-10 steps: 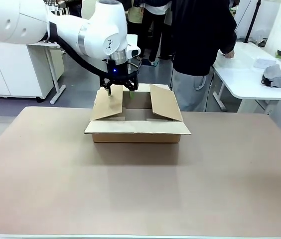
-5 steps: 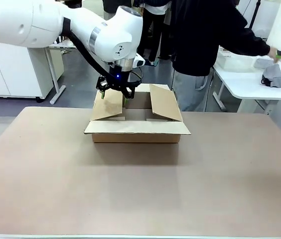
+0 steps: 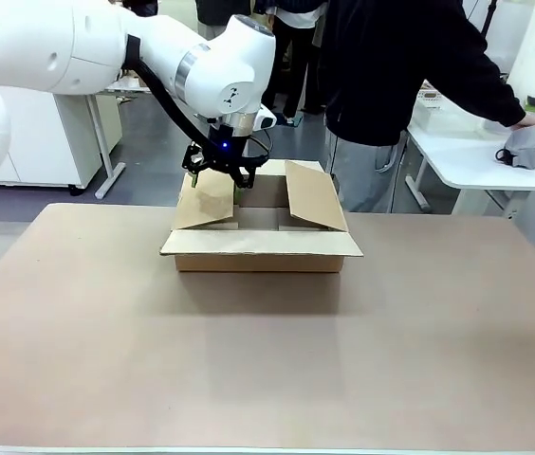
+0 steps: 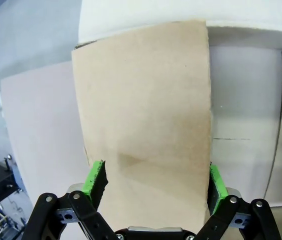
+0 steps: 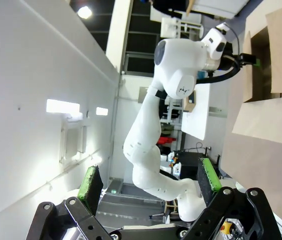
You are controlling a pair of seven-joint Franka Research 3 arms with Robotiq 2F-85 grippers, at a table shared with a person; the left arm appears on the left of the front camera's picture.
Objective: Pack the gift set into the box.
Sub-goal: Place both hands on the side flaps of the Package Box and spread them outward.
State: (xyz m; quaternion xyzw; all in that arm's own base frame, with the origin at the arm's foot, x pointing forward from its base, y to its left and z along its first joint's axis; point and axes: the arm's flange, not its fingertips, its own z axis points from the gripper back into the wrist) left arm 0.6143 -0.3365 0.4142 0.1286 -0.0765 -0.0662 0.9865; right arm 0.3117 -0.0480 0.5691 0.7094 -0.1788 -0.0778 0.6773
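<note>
while my left gripper (image 3: 218,178) hangs at the top edge of the box's left flap (image 3: 203,201), its jaws stand spread wide; from the left wrist the flap runs up between the two green pads (image 4: 95,176), one pad beside each long edge; cannot tell whether either pad touches the cardboard.

the box (image 3: 260,248) sits on the brown table (image 3: 249,360), toward the far side, about mid-width; long axis runs left to right across the table, opening faces up; near flap (image 3: 263,243) folded out flat toward my side; left flap tilted up, leaning in over the opening; right flap (image 3: 313,195) also raised and tilted; far flap folded outward behind them; inside of the box mostly hidden by the flaps.

my right gripper (image 5: 148,182) is spread too, nothing between its pads; its wrist camera is rolled sideways, looking across at my left arm (image 5: 181,75) and the box.

person (image 3: 391,66) in a dark top stands past the far edge, one arm stretched to a white side table (image 3: 457,152) on my right, hand at a grey object (image 3: 522,142).
</note>
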